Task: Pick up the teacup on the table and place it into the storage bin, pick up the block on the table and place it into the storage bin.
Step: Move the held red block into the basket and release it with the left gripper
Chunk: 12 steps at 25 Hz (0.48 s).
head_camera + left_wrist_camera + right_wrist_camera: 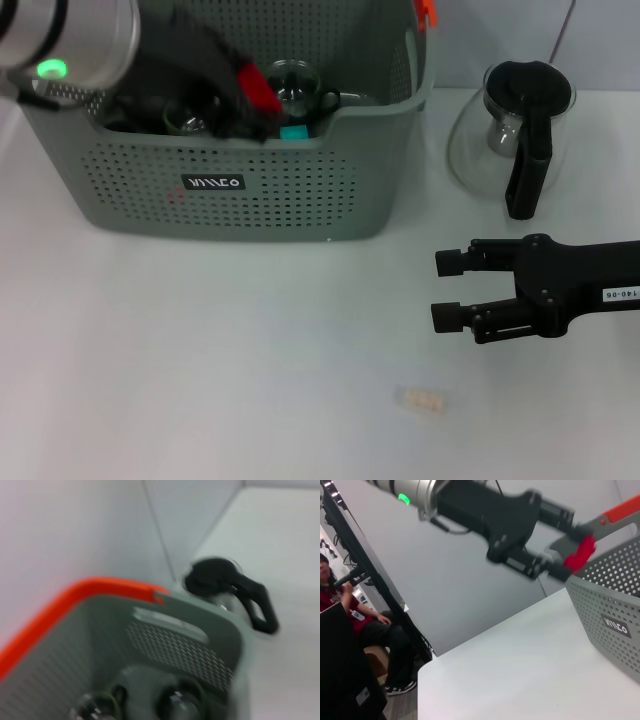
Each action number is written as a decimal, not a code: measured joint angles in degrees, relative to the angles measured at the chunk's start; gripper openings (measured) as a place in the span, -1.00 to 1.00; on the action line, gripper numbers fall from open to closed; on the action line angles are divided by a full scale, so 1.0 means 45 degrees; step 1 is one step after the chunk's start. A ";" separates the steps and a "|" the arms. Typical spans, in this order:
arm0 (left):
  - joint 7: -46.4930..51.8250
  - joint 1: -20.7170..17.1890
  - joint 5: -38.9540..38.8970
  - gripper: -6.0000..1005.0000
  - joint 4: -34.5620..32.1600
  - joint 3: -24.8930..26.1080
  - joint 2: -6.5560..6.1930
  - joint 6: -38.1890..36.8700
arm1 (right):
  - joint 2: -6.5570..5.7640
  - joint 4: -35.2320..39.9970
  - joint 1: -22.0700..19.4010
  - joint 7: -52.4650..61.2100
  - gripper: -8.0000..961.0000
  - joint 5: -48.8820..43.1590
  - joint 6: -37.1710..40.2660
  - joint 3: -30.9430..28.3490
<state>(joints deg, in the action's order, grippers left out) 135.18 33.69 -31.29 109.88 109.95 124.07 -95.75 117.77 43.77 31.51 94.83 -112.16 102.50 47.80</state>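
- We see the left tool (255, 95) at the upper left of the head view, over the open top of the storage bin (250, 190), clenched on a red block (258, 87).
- In the right wrist view that same left tool (570, 562) shows at the upper right of the frame, the red block (581, 555) pinched between its fingers just above the bin's rim (600, 587).
- We find the right tool (447, 290) at the right edge of the head view, well above the white worktop (200, 360); its two fingers stand apart with nothing between them, so it is released.
- Inside the bin we see a clear glass teacup (290, 85), and a small teal block (294, 132) just below it in the frame.
- The left wrist view shows round glass pieces (177, 700) on the bin's floor and an orange strip (75, 597) along its rim.
- The bin's black front label (213, 183) carries white lettering that we cannot read with confidence.
- A glass pot with a black lid and handle (520, 130) stands on the worktop at the upper right of the head view, just beside the bin.
- A small pale mark (425, 400) lies on the worktop at the lower centre.
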 joint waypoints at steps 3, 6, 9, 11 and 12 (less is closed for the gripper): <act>-0.0450 0.0830 -0.0002 0.28 -0.1043 0.1122 -0.0024 0.0565 | -0.0001 0.0000 0.0047 -0.0001 0.87 0.0000 0.0018 0.0018; -0.0839 0.1645 -0.0016 0.28 -0.2630 0.2227 -0.0142 0.1224 | 0.0000 0.0000 0.0069 -0.0032 0.87 -0.0005 0.0021 0.0055; -0.1253 0.2483 -0.0070 0.28 -0.4992 0.3190 -0.0463 0.2589 | 0.0008 0.0000 0.0069 -0.0056 0.87 -0.0010 0.0019 0.0061; -0.1359 0.2859 -0.0124 0.28 -0.6442 0.3405 -0.0756 0.3716 | 0.0010 0.0000 0.0069 -0.0058 0.87 -0.0014 0.0023 0.0061; -0.1364 0.2987 -0.0188 0.28 -0.6995 0.3450 -0.0879 0.4143 | 0.0007 0.0000 0.0070 -0.0057 0.87 -0.0015 0.0027 0.0061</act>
<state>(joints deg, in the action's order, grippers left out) 129.04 47.14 -32.13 78.40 125.48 120.11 -77.11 117.80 43.77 31.82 94.57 -112.23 102.62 48.08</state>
